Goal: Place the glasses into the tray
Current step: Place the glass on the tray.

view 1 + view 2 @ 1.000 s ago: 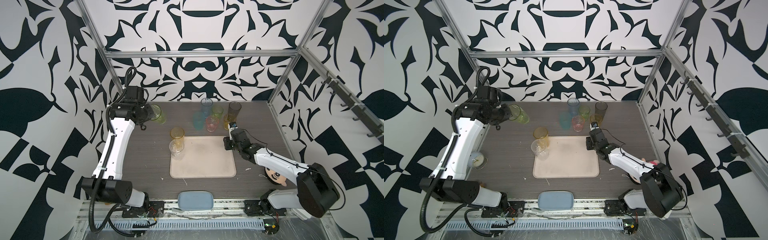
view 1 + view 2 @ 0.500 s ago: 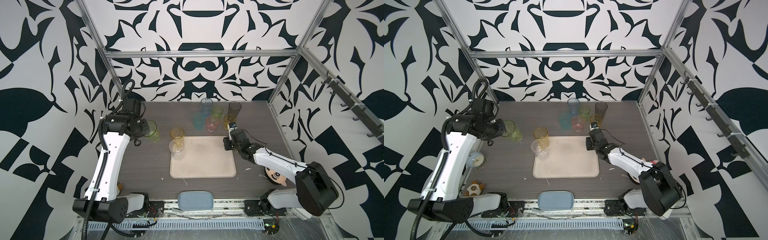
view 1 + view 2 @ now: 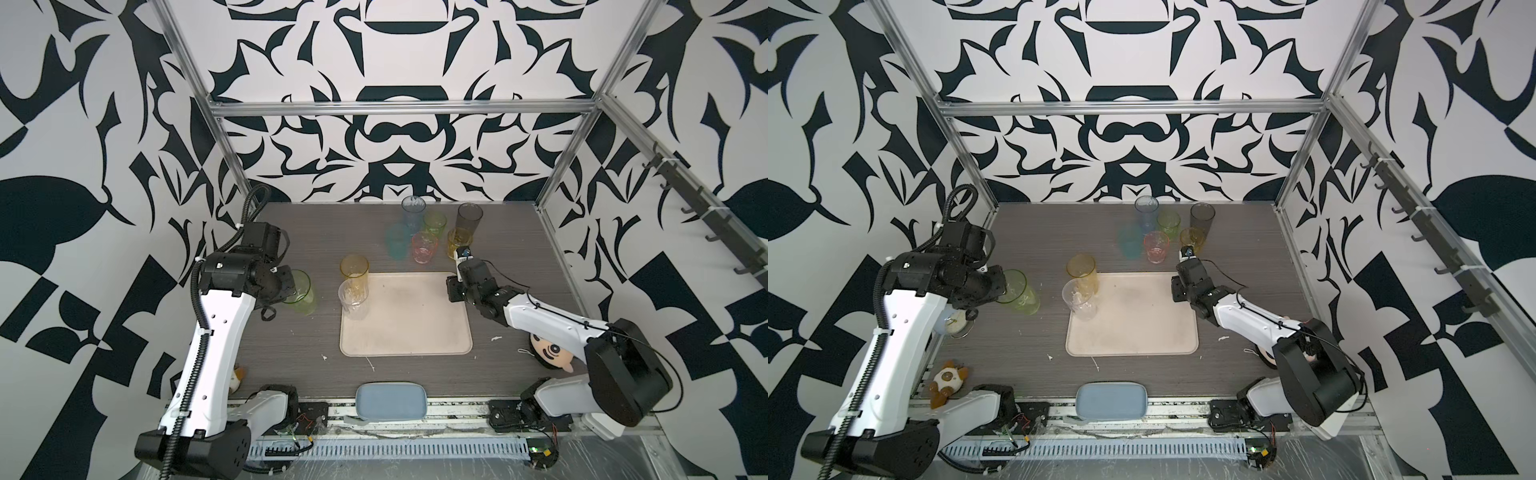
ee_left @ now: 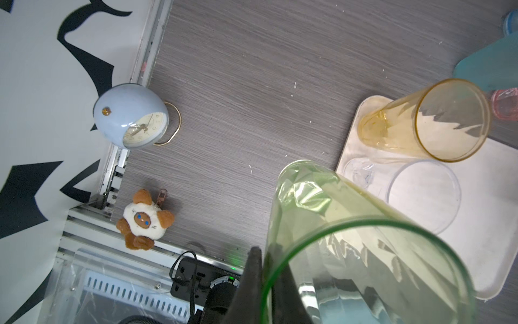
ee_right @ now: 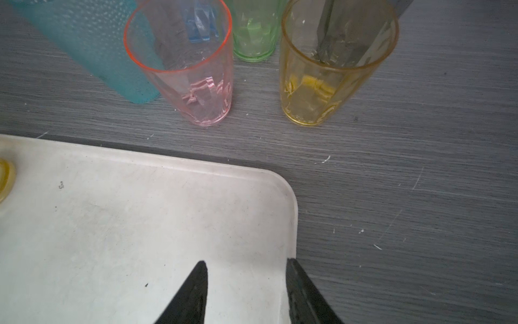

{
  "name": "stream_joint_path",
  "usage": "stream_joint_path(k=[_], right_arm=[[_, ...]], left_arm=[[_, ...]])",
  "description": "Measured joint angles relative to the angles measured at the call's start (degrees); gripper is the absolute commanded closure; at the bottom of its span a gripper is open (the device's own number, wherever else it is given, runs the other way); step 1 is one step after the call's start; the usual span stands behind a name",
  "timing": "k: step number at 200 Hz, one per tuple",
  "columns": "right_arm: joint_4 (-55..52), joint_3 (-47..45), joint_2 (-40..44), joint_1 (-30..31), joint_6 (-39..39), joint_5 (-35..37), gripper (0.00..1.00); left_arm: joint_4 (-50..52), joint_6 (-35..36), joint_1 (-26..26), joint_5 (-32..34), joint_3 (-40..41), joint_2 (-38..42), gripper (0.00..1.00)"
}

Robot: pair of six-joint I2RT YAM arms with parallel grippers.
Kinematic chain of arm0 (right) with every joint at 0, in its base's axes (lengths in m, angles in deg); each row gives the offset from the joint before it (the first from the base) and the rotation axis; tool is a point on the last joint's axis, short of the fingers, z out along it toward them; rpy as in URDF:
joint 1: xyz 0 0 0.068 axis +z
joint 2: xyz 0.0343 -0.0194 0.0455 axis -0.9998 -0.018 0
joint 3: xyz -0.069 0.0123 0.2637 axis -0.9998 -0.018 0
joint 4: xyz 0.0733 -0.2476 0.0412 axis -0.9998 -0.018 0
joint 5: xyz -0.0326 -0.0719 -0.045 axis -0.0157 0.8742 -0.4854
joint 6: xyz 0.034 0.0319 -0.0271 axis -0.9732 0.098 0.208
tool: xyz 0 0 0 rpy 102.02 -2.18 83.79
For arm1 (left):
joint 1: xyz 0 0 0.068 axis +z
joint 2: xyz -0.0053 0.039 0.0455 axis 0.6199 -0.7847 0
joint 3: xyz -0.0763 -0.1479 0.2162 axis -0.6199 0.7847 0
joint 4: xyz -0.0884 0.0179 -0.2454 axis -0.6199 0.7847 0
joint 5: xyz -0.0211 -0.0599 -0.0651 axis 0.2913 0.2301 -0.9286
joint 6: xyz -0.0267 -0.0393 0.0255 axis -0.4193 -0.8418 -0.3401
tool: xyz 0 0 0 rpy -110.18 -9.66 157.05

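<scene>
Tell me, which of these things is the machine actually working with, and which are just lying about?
Part of the job: tray; tall green glass; amber glass; clear glass; blue glass; teal glass; pink glass; short green glass; yellow glass; grey glass.
Just lying about: blue-grey pad; clock; plush toy; doll head.

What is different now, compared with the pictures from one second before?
The left gripper, shut on the tall green glass, carried it from the back left of the table forward, toward the tray. The right gripper stayed open over the tray's corner; the other glasses did not move.
</scene>
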Motion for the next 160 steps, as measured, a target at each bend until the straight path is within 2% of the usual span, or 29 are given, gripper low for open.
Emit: stream_joint_path(k=[47, 91, 160], right_arm=[[0.1, 0.1, -0.4, 0.0, 0.0, 0.3, 0.51], [0.1, 0.1, -1.1, 0.0, -0.1, 0.3, 0.52], [0.1, 0.1, -1.1, 0.0, -0.2, 0.3, 0.52]], left_arm=[[0.5, -1.1, -0.5, -1.6, 6.3, 3.8, 1.00], [-0.1, -2.8, -3.3, -3.9, 12.0, 7.0, 1.00], [-4.7, -8.6, -15.1, -4.7, 16.9, 6.5, 1.00]])
